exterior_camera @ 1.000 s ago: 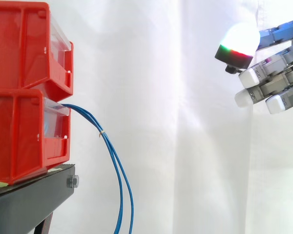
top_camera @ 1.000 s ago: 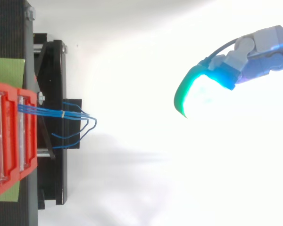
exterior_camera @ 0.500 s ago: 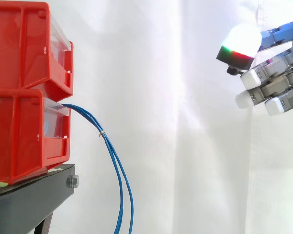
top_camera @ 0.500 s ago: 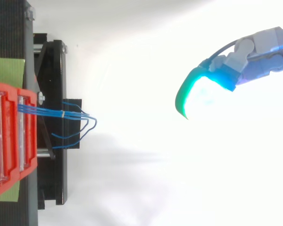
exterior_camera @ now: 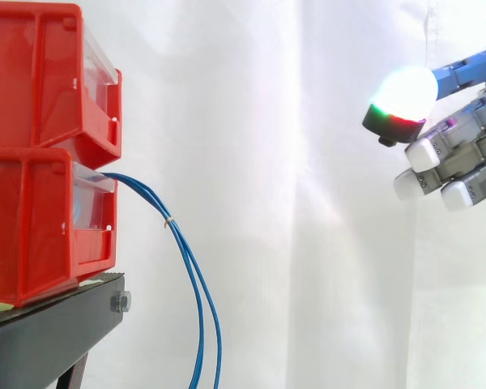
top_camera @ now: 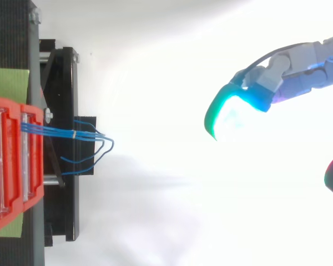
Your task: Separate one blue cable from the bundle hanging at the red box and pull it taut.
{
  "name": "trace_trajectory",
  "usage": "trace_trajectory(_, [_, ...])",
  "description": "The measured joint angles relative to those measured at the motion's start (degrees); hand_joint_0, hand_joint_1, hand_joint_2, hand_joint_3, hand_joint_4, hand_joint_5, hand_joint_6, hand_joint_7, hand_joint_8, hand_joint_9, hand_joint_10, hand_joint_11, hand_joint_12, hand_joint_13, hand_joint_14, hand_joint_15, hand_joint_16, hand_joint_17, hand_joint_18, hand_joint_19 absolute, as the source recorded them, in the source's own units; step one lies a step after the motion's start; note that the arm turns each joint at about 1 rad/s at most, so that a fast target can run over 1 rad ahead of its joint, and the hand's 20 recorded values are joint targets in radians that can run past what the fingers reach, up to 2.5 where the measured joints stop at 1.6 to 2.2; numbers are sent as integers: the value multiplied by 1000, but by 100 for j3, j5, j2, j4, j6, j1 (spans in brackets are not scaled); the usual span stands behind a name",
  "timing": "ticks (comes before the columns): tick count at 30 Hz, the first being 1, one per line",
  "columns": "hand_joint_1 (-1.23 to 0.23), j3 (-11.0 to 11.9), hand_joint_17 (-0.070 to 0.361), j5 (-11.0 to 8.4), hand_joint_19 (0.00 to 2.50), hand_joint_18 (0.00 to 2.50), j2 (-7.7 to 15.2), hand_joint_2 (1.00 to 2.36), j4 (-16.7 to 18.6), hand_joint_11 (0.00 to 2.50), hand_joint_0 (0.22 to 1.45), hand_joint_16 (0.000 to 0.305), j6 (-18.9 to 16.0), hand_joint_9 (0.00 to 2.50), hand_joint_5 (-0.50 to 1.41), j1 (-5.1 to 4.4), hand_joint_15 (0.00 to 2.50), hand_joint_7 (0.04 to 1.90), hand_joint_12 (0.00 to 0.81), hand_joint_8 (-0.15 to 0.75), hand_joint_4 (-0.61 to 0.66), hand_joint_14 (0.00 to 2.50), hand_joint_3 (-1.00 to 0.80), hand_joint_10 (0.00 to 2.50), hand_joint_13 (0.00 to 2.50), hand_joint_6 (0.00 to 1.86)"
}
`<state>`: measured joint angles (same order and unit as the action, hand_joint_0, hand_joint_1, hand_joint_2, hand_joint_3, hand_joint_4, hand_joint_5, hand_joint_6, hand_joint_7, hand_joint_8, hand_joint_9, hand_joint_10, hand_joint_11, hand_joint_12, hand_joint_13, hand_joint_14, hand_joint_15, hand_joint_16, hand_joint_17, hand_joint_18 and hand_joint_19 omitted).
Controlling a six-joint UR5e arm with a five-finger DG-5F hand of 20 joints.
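Your hand (exterior_camera: 460, 158) sits empty, fingers apart, at right; reach to the blue cables (exterior_camera: 170, 221) lower left and pinch one.

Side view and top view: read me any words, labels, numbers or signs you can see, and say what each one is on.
None can be read: the red bins, the black stand, the blue cables and the hand show no word, number or sign.
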<state>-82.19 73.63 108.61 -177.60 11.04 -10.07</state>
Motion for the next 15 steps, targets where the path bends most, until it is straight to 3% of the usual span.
trace_trajectory(15, [-625, -3, 82, -408, 105, 256, 389, 1000, 579, 149, 552, 37, 36, 475, -223, -7, 0, 790, 270, 271, 238, 0, -500, 5, 229, 503])
